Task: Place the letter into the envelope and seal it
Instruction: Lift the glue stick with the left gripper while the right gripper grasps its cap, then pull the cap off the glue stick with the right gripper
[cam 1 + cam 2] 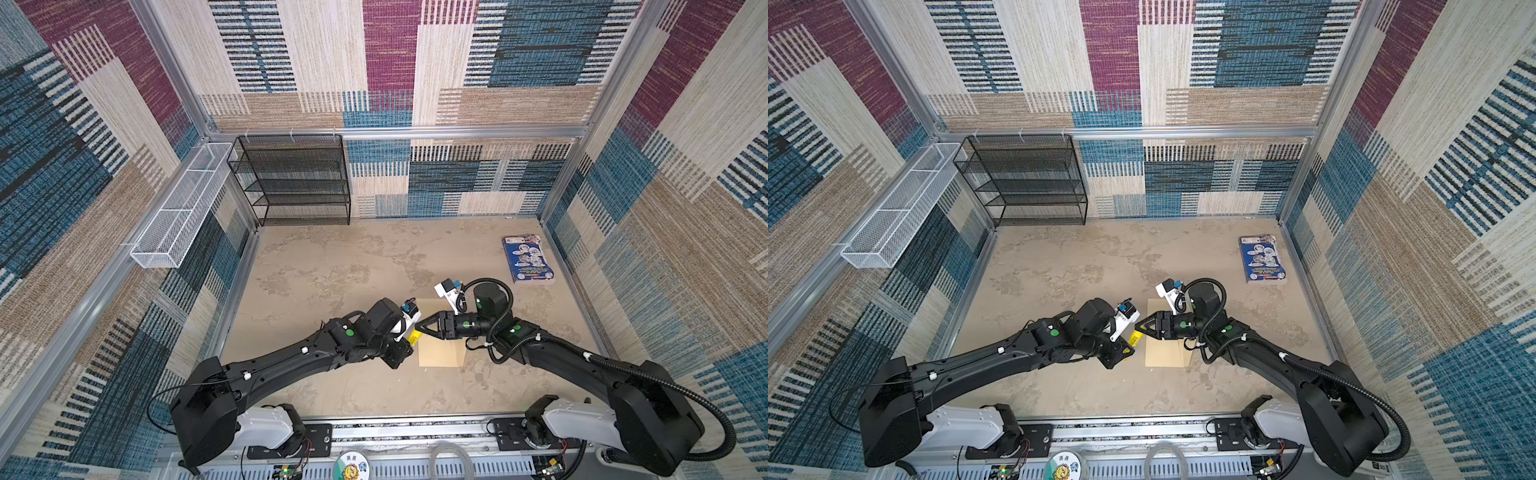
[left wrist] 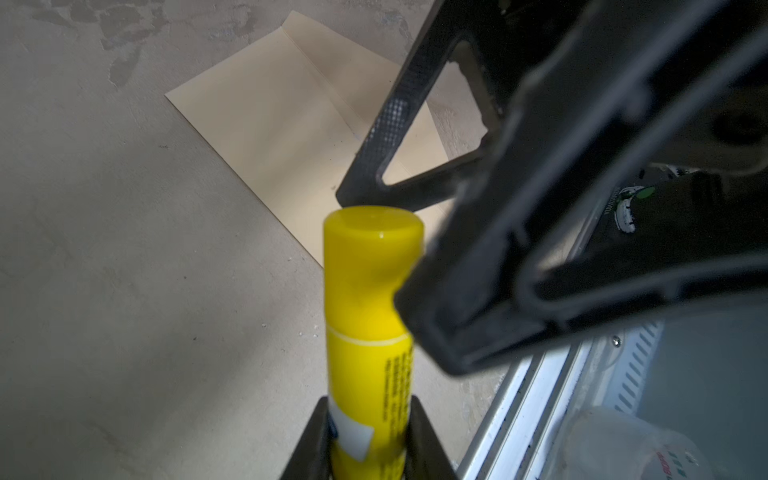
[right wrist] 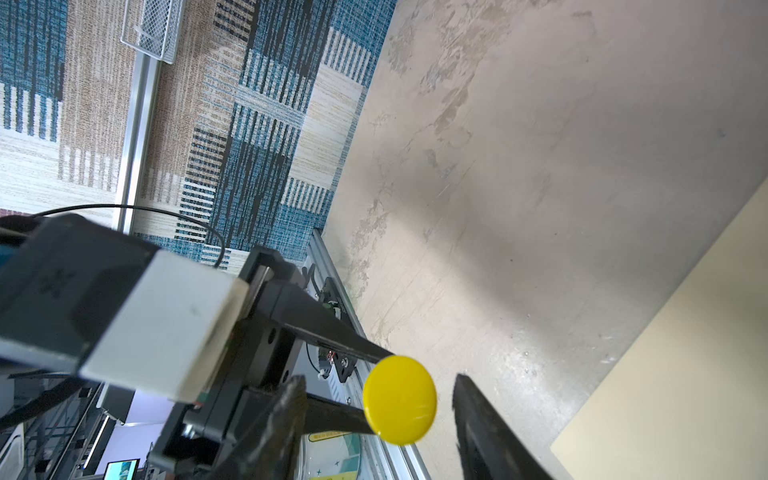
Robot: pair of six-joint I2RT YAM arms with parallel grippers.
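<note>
Gripping a yellow glue stick [image 2: 370, 291] by its body, the left claw [image 2: 370, 440] is clenched just beside the edge of the tan envelope [image 1: 440, 353], which lies flat on the surface [image 1: 332, 270]. The right claw [image 3: 378, 380] is released, its fingers [image 3: 478, 415] spread either side of the stick's yellow cap [image 3: 400, 401] without touching. A blue booklet [image 1: 528, 257] lies well apart from the envelope.

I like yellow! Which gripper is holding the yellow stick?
The left gripper is clamped on the yellow stick. The right gripper only has open jaws either side of its cap.
</note>
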